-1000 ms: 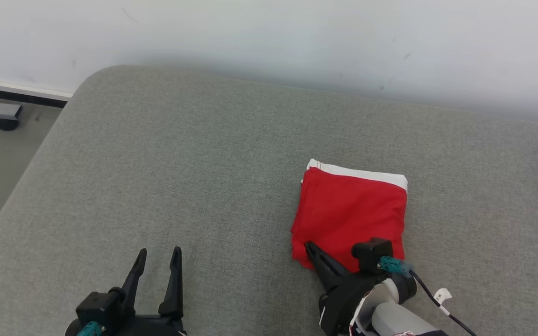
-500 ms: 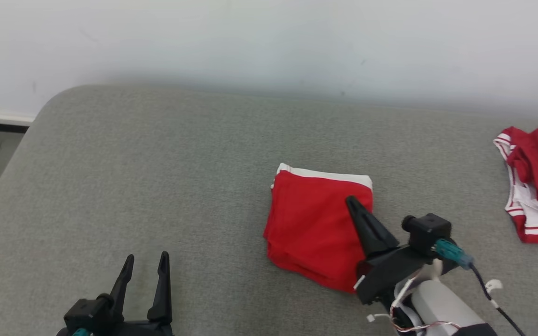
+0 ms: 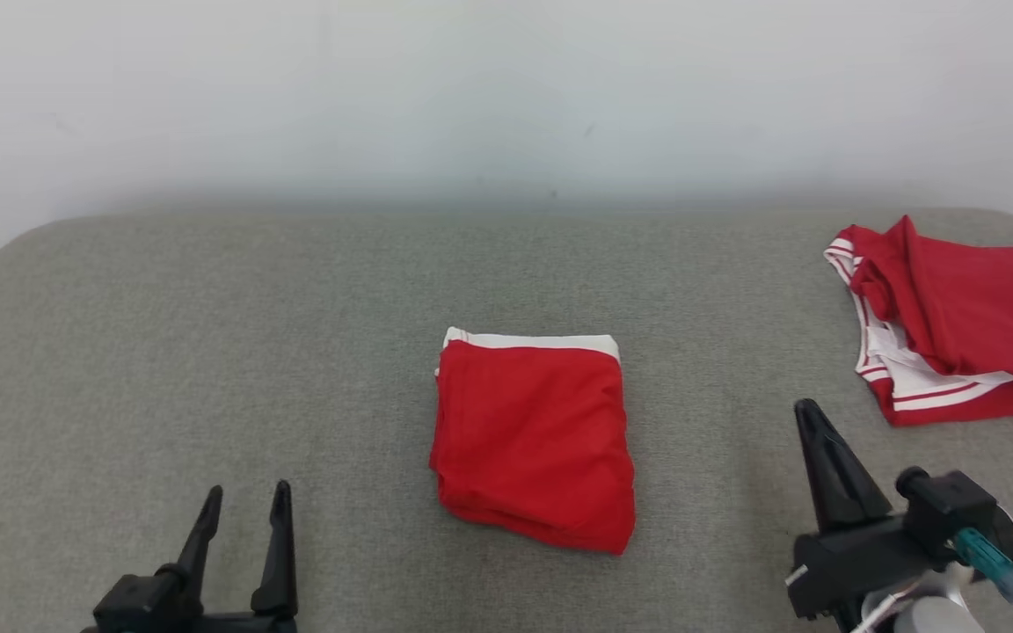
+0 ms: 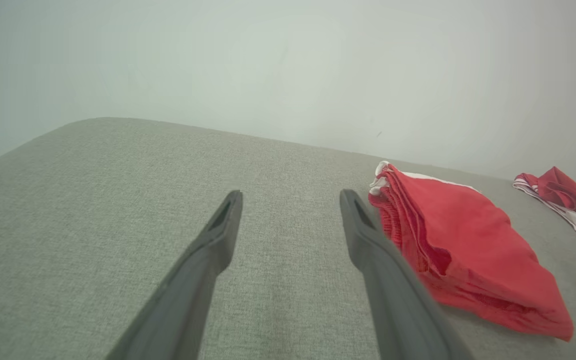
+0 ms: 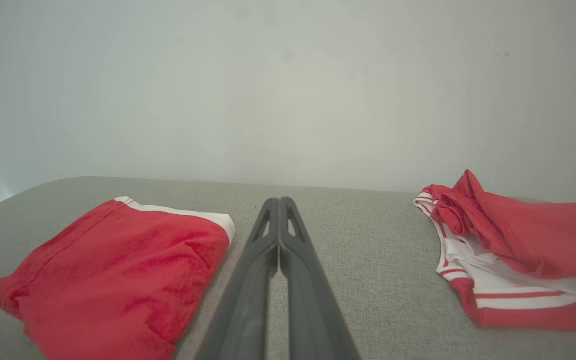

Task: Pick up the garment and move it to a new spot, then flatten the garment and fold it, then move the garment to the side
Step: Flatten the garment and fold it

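The folded red garment (image 3: 531, 444) lay in the middle of the grey cushion (image 3: 207, 352), seemingly done and awaiting its move aside. The left claw (image 3: 248, 489) gaped empty; the right claw (image 3: 807, 410), pinched shut, held nothing.

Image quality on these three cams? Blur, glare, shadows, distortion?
Head view: soft even light, no glare, folded garment sharp, faint shadow along the foot of the wall. Left wrist view: wide-angle stretch, the open left claw looms large and soft near the lens. Right wrist view: the shut right claw blurs toward the bottom edge; crumpled garment is crisp.
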